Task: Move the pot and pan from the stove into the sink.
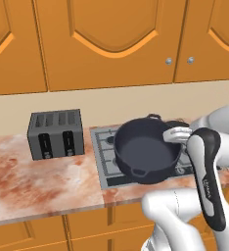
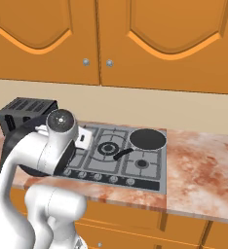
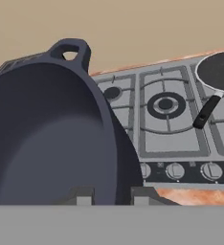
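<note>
The dark blue-grey pot [image 1: 146, 149] hangs tilted above the stove [image 1: 103, 152], its open mouth turned toward the left base camera. My gripper [image 1: 174, 136] is shut on the pot's right rim. In the hand view the pot [image 3: 47, 139] looms at the left, and its rim runs down between my fingertips, where my gripper [image 3: 112, 195] pinches it. The shallow black pan [image 2: 147, 139] rests on the stove's [image 2: 152, 170] back right burner, its long handle pointing toward the front left. The pan [image 3: 223, 71] also shows in the hand view. The sink is out of view.
A dark grey slotted toaster [image 1: 55, 133] stands on the marbled counter [image 1: 33, 186] left of the stove. Orange wall cabinets [image 1: 111, 39] hang above. The stove's knobs [image 3: 175, 170] line its front edge. Bare counter [image 2: 203, 170] stretches to the stove's right.
</note>
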Controlling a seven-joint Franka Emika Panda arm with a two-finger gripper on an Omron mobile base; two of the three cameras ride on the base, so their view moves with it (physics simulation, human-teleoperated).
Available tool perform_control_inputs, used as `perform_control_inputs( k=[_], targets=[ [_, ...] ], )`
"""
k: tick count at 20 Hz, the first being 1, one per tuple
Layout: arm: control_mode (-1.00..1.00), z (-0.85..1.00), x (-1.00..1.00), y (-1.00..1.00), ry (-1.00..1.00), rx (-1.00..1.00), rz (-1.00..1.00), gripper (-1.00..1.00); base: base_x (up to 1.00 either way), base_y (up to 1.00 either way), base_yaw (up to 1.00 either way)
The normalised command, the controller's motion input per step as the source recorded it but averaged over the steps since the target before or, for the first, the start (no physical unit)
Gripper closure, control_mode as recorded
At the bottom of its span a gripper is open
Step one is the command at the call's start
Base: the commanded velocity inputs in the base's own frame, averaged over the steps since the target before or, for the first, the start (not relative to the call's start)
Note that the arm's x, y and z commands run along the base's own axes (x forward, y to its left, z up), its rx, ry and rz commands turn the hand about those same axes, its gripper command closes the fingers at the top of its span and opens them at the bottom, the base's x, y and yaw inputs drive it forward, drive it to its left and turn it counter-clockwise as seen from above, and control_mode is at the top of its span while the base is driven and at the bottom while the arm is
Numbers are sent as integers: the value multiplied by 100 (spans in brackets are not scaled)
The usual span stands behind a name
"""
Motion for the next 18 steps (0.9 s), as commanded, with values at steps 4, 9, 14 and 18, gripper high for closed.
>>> perform_control_inputs(
  k=[4,9,14,18],
  targets=[
    [-100,0,0,0,0,0,0,100,0,0,0],
    [100,0,0,0,0,0,0,100,-7,0,0],
    [100,0,0,0,0,0,0,100,-47,0,4],
    [100,0,0,0,0,0,0,100,-43,0,13]
  ],
)
